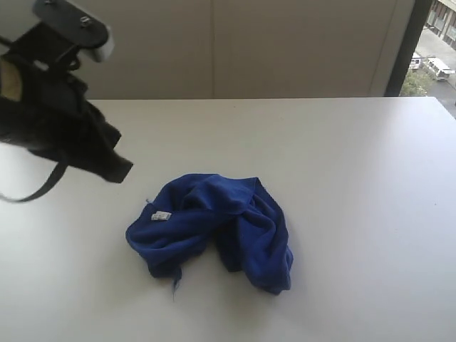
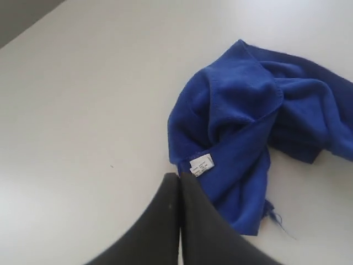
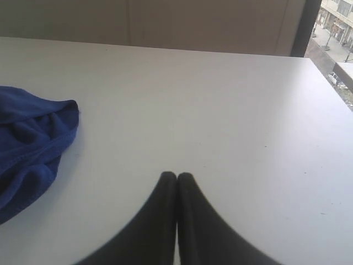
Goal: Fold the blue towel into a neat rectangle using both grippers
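Note:
The blue towel [image 1: 214, 228] lies crumpled in a heap on the white table [image 1: 342, 178], its small white tag [image 1: 160, 216] facing up at the left side. My left gripper [image 1: 117, 169] hangs above the table to the upper left of the towel. In the left wrist view its tips [image 2: 180, 176] are pressed together with nothing between them, just short of the towel [image 2: 248, 121] and its tag [image 2: 202, 164]. My right gripper [image 3: 176, 176] is shut and empty over bare table, with the towel [image 3: 30, 143] off to one side. The right arm is outside the exterior view.
A beige wall [image 1: 249, 43] rises behind the table's far edge. A dark window frame [image 1: 406, 46] stands at the back right, with a street outside. The table's right edge [image 3: 331, 83] shows in the right wrist view.

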Robot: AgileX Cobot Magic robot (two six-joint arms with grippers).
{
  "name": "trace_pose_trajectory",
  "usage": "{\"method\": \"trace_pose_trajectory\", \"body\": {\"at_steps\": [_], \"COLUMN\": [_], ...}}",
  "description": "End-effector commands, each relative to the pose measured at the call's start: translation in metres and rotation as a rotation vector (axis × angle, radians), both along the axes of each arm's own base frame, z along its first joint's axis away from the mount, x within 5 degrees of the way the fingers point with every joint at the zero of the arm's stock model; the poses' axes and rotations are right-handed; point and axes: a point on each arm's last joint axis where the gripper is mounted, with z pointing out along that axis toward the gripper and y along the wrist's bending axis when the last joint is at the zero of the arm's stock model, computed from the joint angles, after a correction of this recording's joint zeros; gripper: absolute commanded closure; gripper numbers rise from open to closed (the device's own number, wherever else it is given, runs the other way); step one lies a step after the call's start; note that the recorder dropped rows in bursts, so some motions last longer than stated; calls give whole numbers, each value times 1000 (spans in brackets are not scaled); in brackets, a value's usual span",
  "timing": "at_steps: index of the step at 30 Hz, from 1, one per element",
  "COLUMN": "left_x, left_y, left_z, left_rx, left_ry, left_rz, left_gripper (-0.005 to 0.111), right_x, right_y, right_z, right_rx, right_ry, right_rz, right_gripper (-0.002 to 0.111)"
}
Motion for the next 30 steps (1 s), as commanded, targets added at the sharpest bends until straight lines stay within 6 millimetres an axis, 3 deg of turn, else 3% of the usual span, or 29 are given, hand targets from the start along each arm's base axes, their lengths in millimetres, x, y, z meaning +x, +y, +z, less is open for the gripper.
{"method": "trace_pose_trajectory", "body": {"at_steps": [1, 5, 9, 11, 15, 18, 21, 26, 30], "left_x": [-33, -42, -32, -18, 20, 45, 70, 110, 122], "left_y": [22, 29, 26, 25, 18, -3, -26, -50, -56], "left_z": [-31, -64, -80, -80, -80, -72, -71, -89, -105], "left_rx": [-68, -16, 13, 44, 315, 407, 376, 429, 454], "left_ry": [-6, 21, 6, 49, 244, 400, 499, 419, 391], "left_rz": [1, -19, -30, 17, 6, -186, -438, -649, -677], "left_gripper": [106, 106, 106, 107, 107, 107, 107, 107, 107], "right_x": [0, 2, 2, 1, 0, 0, 0, 0, 0], "right_y": [0, 0, 1, 1, 1, 1, 1, 1, 1], "right_z": [1, 11, 27, 35, 42, 42, 42, 42, 42], "right_rx": [-7, -7, 76, 138, 152, 152, 152, 152, 152], "right_ry": [-24, -136, -320, -401, -486, -481, -481, -481, -481], "right_rz": [0, 4, 5, 7, 15, 15, 15, 15, 15], "right_gripper": [108, 108, 108, 108, 108, 108, 108, 108, 108]}}
